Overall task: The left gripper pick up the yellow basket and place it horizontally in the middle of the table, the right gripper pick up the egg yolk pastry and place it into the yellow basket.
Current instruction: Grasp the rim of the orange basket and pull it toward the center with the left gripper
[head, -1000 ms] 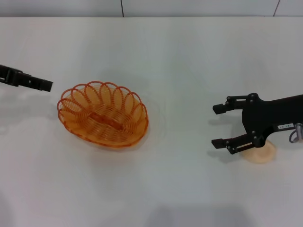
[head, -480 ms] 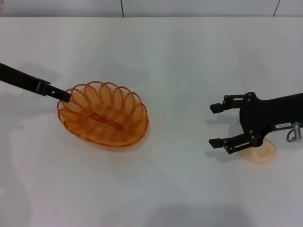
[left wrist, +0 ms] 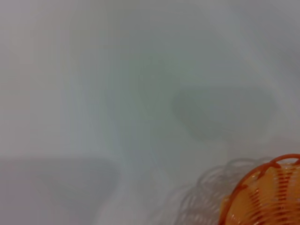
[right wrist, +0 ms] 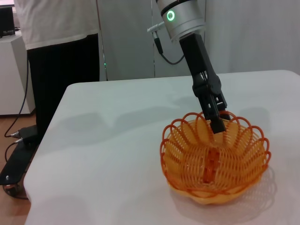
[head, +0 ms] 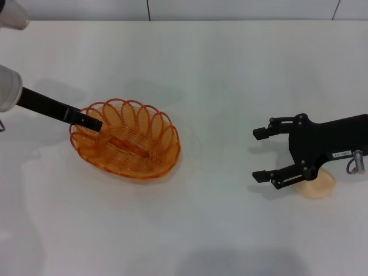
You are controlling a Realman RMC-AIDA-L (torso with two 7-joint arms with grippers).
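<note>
Now left gripper (head: 92, 122) overlaps yellow basket (head: 126, 140) rim.

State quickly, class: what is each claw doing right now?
Left claw: at the yellow basket rim; open.
Right claw: open, empty, beside the egg yolk pastry.
</note>
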